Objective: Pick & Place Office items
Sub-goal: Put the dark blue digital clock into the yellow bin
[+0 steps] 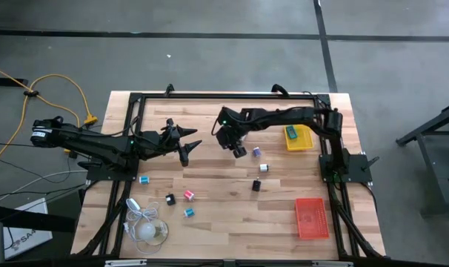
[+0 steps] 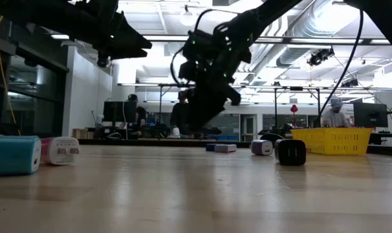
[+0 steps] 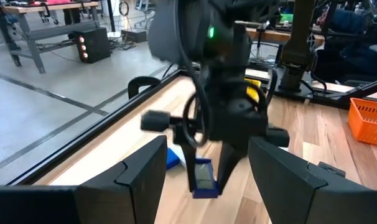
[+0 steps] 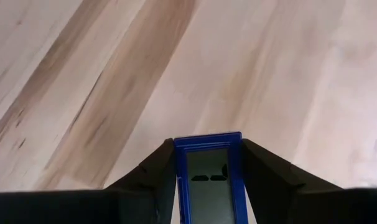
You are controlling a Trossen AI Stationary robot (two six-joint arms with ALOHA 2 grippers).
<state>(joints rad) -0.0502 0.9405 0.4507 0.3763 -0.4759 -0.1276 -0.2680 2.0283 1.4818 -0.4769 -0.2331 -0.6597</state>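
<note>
Your right tool (image 1: 240, 151) is clamped on a small blue office item (image 4: 208, 177), holding it above the desk (image 1: 232, 215) near the middle of its far half; in the right wrist view the blue piece sits squarely between the two dark fingers (image 4: 266, 174), with bare wood below. Your left tool (image 1: 189, 147) hangs just to the left of it with its fingers (image 3: 142, 171) spread apart and nothing between them, pointed at the right tool and the blue piece (image 3: 202, 177).

Working down in size: the orange tray (image 1: 312, 217) lies at the desk's near right, and the yellow tray (image 1: 298, 138) sits at the far right, beside the right arm. A white bulb-like thing with a coiled cord (image 1: 147, 226) rests at the near left corner.

The remaining office items lie scattered across the middle of the desk, apart from each other: a black one (image 1: 256, 185), a white one (image 1: 264, 167), a purple one (image 1: 256, 151), a pink-red one (image 1: 188, 196), another black one (image 1: 170, 199), a teal one (image 1: 188, 213) and a blue one (image 1: 144, 179).
</note>
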